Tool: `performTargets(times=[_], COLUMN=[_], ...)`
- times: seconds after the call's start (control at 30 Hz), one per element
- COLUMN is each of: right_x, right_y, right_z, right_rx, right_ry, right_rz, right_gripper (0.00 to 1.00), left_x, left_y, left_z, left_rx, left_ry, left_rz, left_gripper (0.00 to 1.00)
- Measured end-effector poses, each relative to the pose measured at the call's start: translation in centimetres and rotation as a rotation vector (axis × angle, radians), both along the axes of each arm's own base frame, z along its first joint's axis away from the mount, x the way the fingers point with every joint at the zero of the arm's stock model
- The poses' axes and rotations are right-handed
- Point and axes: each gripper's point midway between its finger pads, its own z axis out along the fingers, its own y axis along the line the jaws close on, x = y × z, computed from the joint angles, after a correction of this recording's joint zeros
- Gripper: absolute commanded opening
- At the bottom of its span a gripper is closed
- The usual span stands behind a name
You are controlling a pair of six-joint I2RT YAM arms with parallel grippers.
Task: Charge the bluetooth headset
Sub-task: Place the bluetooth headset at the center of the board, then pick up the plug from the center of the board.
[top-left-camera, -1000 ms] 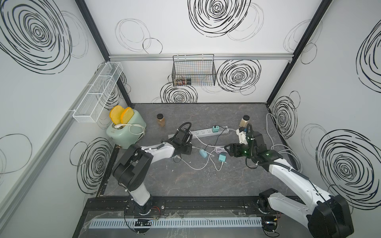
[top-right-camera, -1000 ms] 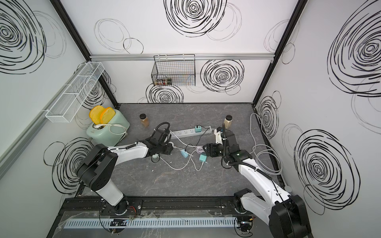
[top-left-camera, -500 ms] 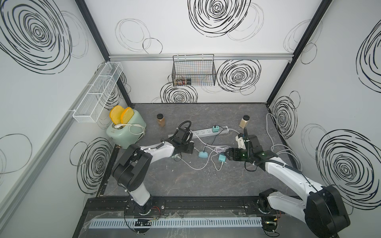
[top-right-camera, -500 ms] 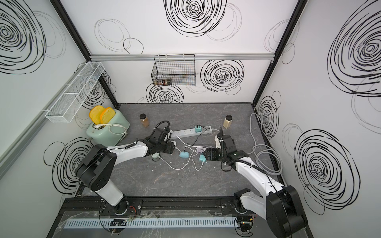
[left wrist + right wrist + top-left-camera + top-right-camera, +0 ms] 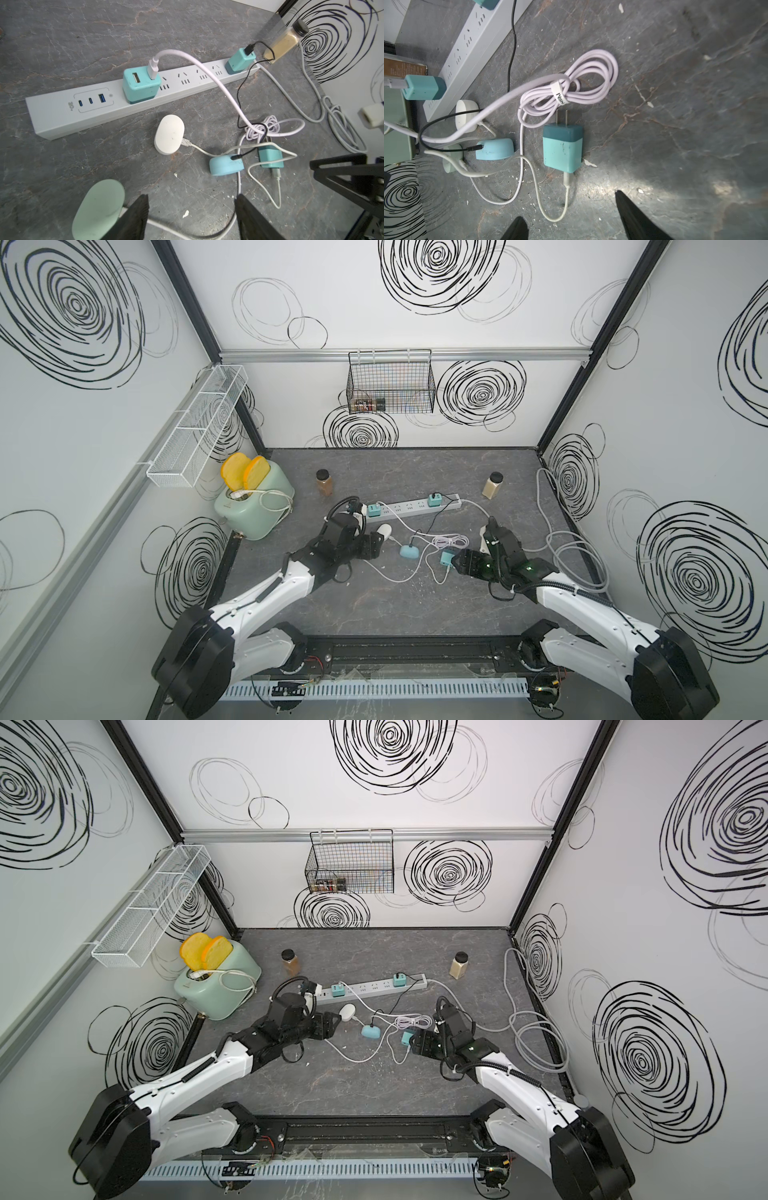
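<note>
While my left tool (image 5: 192, 198) gapes empty beside the mint case (image 5: 97, 209), my right tool (image 5: 569, 205) stands open by the unplugged charger (image 5: 562, 147).

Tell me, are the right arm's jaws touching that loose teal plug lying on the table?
Apart. The right wrist view shows bare table between the right gripper and the teal plug; only its white cable loops toward the open jaws.
</note>
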Motion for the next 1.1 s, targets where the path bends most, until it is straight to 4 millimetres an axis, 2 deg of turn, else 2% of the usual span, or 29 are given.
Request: performTargets(times=[0.03,0.2,0.33,0.43,0.57,0.87,1.1], right_x=[0.0,0.1,0.6,1.1,1.9,2.9,3.4], right_y=[0.3,0.8,0.8,1.1,1.9,1.9,1.8], right_z=[-0.3,-1.7,-2.7,-3.1,-3.3,-4.4,-4.6], right_rx=[-0.001,-0.027,-0.063,-0.085,-0.106,-0.16,-0.18], right_ry=[0.008,0.042,0.057,0.061,0.054,0.042,0.025], right_rz=[-0.005,-0.035,-0.072,-0.088,-0.105,-0.17,-0.193], right_gripper=[0.61,0.61,0.72,0.73,0.62,0.63,0.42], left_x=[-0.4,-1.8,-2.4,-2.7,-2.9,-3.1,-3.2], left_y=[0.0,-0.1,-0.6,-0.7,-1.0,-1.2,-1.2], left_z=[0.1,0.5,0.3,0.0,-0.1,0.7,0.7], left_rx=[-0.014,-0.073,-0.093,-0.097,-0.105,-0.128,-0.129], left_ry=[-0.007,-0.033,-0.03,-0.019,-0.013,-0.028,-0.027], left_rz=[-0.003,-0.019,-0.046,-0.061,-0.076,-0.094,-0.093], left_gripper=[0.7,0.69,0.68,0.68,0.68,0.68,0.67])
